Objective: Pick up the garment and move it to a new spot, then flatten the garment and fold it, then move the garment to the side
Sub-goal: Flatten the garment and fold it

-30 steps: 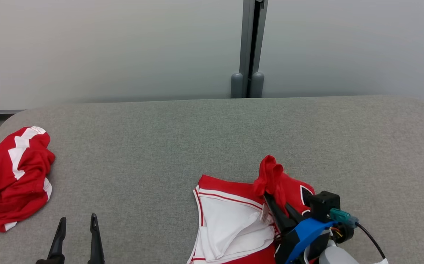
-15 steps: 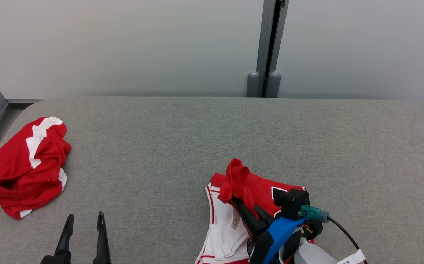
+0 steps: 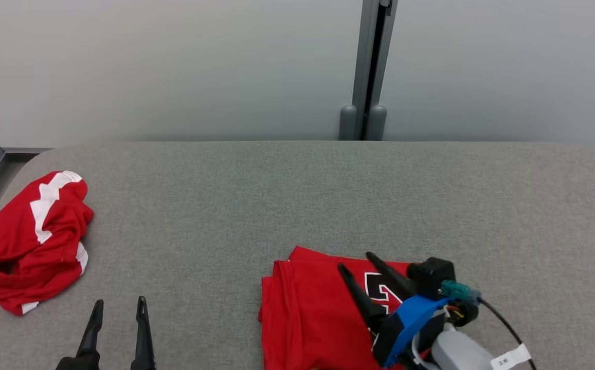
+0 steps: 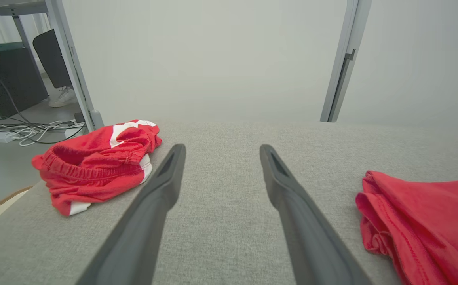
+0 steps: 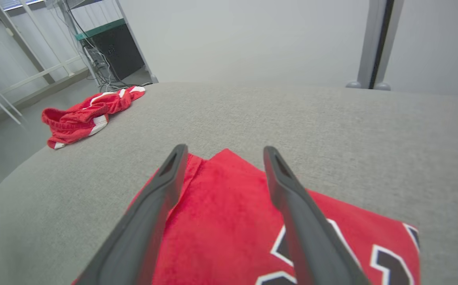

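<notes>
The folded red jersey lies on the near side of the grey cloth-covered surface, a little right of the middle. Its top is smooth and flat. A big white and black number shows on its right part. Along its left edge you can see a few layers of cloth stacked up.

The right end effector is over the jersey. Its two long dark fingers are spread wide, and nothing is pinched between them. In the right wrist view the red cloth lies flat under both fingers. I cannot tell if they touch it. A blue part sits on the wrist behind them.

The left end effector is at the near left, over bare grey cloth. Its fingers are spread wide too, and they hold nothing. It is well apart from the jersey.

A crumpled red and white piece of clothing sits in a heap at the far left edge of the surface. Past the far edge, a tall grey metal post stands against a pale wall.
</notes>
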Tool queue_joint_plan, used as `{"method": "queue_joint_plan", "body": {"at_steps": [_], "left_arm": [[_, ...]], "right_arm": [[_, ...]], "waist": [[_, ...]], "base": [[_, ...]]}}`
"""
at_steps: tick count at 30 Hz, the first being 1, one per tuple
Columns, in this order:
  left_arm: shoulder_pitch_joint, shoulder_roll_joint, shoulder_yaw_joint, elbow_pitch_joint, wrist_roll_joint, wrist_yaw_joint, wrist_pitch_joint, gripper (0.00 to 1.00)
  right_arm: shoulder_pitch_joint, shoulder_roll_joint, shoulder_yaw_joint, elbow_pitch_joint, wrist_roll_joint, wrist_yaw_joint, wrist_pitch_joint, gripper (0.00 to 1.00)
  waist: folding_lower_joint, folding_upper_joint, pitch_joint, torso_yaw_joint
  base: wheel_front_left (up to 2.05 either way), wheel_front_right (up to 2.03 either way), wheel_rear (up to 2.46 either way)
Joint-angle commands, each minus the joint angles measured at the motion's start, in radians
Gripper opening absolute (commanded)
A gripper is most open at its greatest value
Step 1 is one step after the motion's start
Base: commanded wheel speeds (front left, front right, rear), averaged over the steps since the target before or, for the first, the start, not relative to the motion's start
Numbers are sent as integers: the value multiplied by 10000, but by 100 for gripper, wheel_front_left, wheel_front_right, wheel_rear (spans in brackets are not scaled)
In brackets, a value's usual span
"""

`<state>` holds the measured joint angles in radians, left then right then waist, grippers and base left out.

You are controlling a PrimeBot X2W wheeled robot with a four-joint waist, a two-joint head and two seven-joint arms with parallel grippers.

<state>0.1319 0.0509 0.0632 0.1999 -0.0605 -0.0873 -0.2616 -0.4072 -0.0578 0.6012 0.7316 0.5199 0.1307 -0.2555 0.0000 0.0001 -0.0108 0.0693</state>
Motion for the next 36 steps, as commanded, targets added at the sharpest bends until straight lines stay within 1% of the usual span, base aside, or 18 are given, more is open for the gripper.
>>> {"method": "queue_joint_plan", "body": {"at_steps": [1,2,3,7,12,16,21,28,36], "left_arm": [[31,-7,6,-40,-7,53,-45,100],[54,-8,18,-67,-7,56,-45,100],[67,-8,2,-119,-12,68,-45,100],[116,-7,-25,-168,-22,113,-46,100],[93,-5,-61,-201,11,137,-46,100],[80,-7,-142,-223,42,151,-46,100],[33,16,-154,-173,89,77,-46,100],[71,39,-211,-81,159,-2,-46,100],[123,107,-220,10,134,-57,-46,100]], "right_arm": [[10,-322,-393,-85,-259,1,-83,100],[111,-427,-620,-219,-411,1,-97,100],[353,-653,-1225,-742,-765,1,-96,100],[1028,-1011,-2417,-1854,-1399,1,-96,100],[1978,-911,-3676,-3080,-2007,1,-97,100],[2705,-711,-4413,-3831,-2319,1,-96,100],[3464,-491,-5013,-4357,-2677,1,-99,100],[4288,-180,-5527,-4916,-2979,1,-99,100],[4754,15,-5661,-5326,-3400,1,-67,100]], "waist": [[0,-1,-82,-119],[0,-1,-111,-189],[0,-1,-146,-305],[0,-1,-197,-524],[0,-1,-257,-752],[0,-1,-321,-865],[0,-1,-439,-913],[0,-1,-620,-829],[0,-1,-764,-697]], "base": [[0,0,0],[0,0,0],[0,0,0],[0,0,0],[0,0,0],[0,0,0],[0,0,0],[0,0,0],[0,0,0]]}}
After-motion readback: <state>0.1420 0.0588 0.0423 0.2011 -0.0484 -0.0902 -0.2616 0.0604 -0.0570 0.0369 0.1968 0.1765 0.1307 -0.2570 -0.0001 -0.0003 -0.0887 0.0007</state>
